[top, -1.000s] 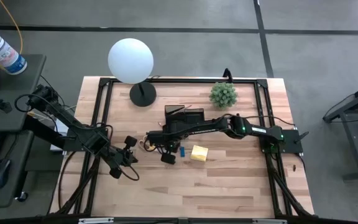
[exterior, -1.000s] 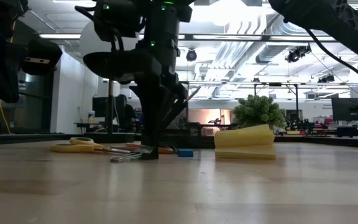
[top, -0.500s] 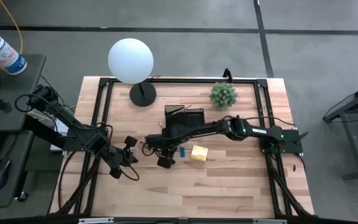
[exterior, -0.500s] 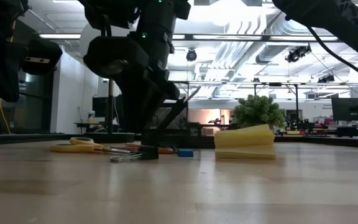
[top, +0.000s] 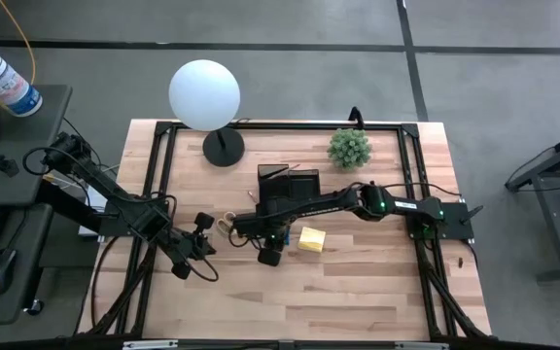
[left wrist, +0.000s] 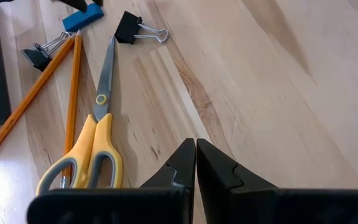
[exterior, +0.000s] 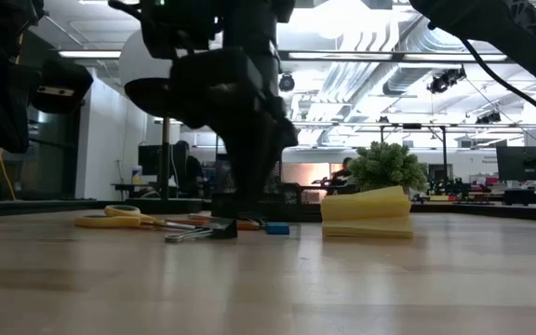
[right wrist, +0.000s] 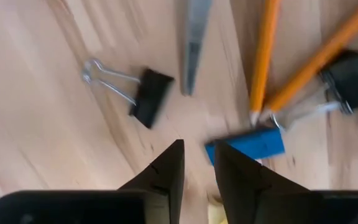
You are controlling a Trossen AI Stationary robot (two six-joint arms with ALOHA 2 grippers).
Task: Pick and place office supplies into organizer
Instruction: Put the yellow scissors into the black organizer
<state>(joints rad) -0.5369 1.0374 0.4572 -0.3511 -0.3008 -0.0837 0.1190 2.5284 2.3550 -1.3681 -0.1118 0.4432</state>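
While the right arm reaches in from the right side across the middle of the table, its right gripper [top: 270, 255] hangs over the loose supplies; its fingers [right wrist: 166, 168] stand slightly apart with nothing between them, and in the right wrist view the blue eraser [right wrist: 247, 144] lies just beyond the fingertips; a black binder clip [right wrist: 145, 94] with wire handles sits to one side of it, a second black clip [right wrist: 348, 79] at the other side, and two orange pencils [right wrist: 265, 56] converge with their tips beside the eraser; the scissors' grey blade [right wrist: 194, 37] points toward the same spot; the left gripper [top: 202, 245] waits on the left of the pile, fingers pressed together and empty; the left wrist view shows the yellow-handled scissors [left wrist: 89, 146] flat on the wood with the pencils just beside them; the yellow sticky-note pad [top: 311, 239] lies right of the right gripper, near the eraser; the black organizer [top: 288, 185] stands just beyond the pile, toward the far side; farther back are the green plant [top: 349, 148] at right and the white globe lamp [top: 205, 95] at left.
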